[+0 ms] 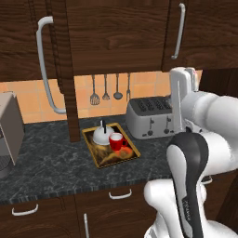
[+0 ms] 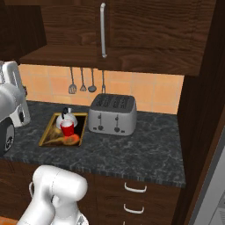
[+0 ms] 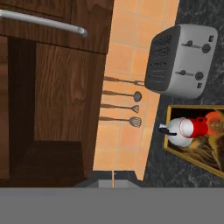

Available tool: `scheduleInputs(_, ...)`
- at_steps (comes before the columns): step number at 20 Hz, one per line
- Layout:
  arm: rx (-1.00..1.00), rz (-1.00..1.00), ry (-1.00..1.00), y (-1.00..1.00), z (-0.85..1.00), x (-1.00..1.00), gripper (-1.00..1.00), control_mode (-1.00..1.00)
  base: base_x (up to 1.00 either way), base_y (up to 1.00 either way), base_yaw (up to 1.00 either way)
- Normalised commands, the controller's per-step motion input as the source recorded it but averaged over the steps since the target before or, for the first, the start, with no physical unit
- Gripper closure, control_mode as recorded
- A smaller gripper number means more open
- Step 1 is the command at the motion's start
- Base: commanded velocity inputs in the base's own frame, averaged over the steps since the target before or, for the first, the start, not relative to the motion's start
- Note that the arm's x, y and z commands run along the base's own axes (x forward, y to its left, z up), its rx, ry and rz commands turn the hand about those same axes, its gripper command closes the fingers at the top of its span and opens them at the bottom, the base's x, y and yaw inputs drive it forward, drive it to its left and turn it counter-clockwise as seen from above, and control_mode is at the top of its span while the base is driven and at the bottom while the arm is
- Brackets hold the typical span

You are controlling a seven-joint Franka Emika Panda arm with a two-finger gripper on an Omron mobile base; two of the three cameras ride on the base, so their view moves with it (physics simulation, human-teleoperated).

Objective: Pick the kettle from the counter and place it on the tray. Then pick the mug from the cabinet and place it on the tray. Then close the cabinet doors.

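Observation:
The silver-white kettle [image 1: 100, 135] stands on the yellow-rimmed tray [image 1: 132, 153], on the dark marbled counter [image 1: 46, 162]. The red mug [image 1: 116, 141] sits on the tray right beside it, touching or nearly so. In the hand view the kettle [image 3: 175, 131], mug [image 3: 195, 127] and tray [image 3: 171, 149] lie at the right. My gripper [image 3: 113, 178] is shut with nothing in it. My white hand [image 1: 182, 90] is raised in front of the counter, well short of the toaster. The left cabinet door [image 1: 28, 37] hangs open, its bar handle [image 1: 45, 69] toward me. The right door [image 1: 204, 28] is shut.
A boxy silver toaster [image 1: 149, 116] stands just right of the tray. Several utensils [image 1: 106, 90] hang on the orange tiled wall behind. A grey appliance [image 1: 8, 130] sits at the counter's left end. Drawers with curved handles [image 1: 120, 194] run below the counter edge.

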Motion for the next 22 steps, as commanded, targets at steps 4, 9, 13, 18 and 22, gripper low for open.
scheduleInputs(4,-0.03,0.00,0.00,0.12,0.00,-0.08,1.00,-1.00,0.00,0.00,0.00)
scheduleInputs(9,0.00,0.00,-0.04,0.56,0.00,-0.24,1.00,-1.00,0.00,0.00,0.00)
scheduleInputs(13,0.00,-0.03,-0.09,0.91,0.00,-0.60,1.00,-1.00,0.00,0.00,0.00)
scheduleInputs(18,0.00,-0.13,-0.10,1.00,0.00,-0.48,1.00,-1.00,0.00,0.00,0.00)
scheduleInputs(22,0.00,-0.15,-0.10,0.70,0.00,-0.50,1.00,-1.00,0.00,0.00,0.00)
